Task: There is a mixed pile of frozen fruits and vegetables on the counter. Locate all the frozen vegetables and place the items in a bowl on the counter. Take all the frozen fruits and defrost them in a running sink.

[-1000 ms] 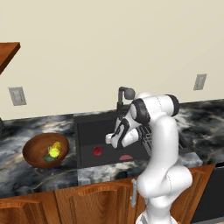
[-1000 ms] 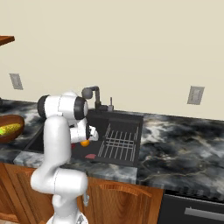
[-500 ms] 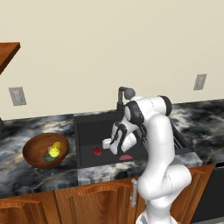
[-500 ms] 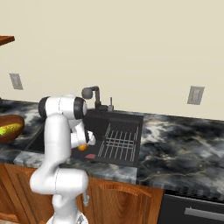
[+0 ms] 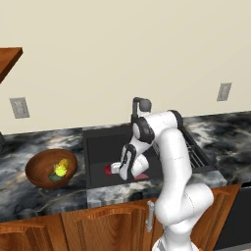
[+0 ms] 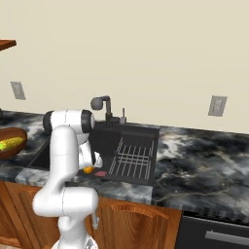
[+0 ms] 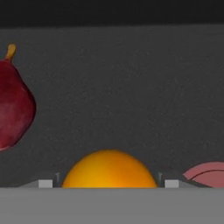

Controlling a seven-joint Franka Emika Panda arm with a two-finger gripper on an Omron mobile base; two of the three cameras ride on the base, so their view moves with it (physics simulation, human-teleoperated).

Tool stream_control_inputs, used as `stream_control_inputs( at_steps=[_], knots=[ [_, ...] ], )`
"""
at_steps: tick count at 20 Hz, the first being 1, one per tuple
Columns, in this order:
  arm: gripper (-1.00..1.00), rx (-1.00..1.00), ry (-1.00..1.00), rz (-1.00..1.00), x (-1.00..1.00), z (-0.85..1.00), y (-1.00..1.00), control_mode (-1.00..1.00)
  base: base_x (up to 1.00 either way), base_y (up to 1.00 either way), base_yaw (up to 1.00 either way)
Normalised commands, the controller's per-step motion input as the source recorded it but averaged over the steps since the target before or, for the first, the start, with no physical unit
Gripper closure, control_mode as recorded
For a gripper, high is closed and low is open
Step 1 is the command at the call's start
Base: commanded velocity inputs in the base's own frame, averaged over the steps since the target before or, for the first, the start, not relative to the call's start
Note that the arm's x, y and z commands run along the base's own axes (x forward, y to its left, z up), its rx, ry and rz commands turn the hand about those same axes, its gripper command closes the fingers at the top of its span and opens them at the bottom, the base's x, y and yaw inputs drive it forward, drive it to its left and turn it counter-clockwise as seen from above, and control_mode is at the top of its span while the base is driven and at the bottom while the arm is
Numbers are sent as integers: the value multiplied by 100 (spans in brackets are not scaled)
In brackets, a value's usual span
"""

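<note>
I have the arm lower into the black sink than it was a second ago, and the gripper now sits just above the basin floor. In the hand view the orange fruit lies between the finger tips, the jaws set wide around it; I cannot tell whether they are gripping it or have just let go. The right base view shows the same orange ball at the gripper, low in the basin. The dark red fruit already rests on the sink floor beside it. The corn cob lies in the wooden bowl on the counter. By my reading, both fruits are in the sink; the water remains to be started.
</note>
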Motion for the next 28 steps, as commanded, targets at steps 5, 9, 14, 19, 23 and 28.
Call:
stream_control_inputs(
  at_steps=[5, 9, 14, 19, 23, 28],
  knots=[
    [-100, 0, 7, 0, 17, -16, 0, -100, 0, 0, 0],
    [-100, 0, 10, 0, 11, 7, 1, -100, 0, 0, 0],
    [-100, 4, 16, 0, -3, 89, 0, -100, 0, 0, 0],
    [-100, 1, 8, 0, -19, 100, 0, -100, 0, 0, 0],
    [-100, 0, 8, 0, -20, 100, 0, -100, 0, 0, 0],
    [-100, 0, 11, 0, -15, 100, 0, -100, 0, 0, 0]
  ],
)
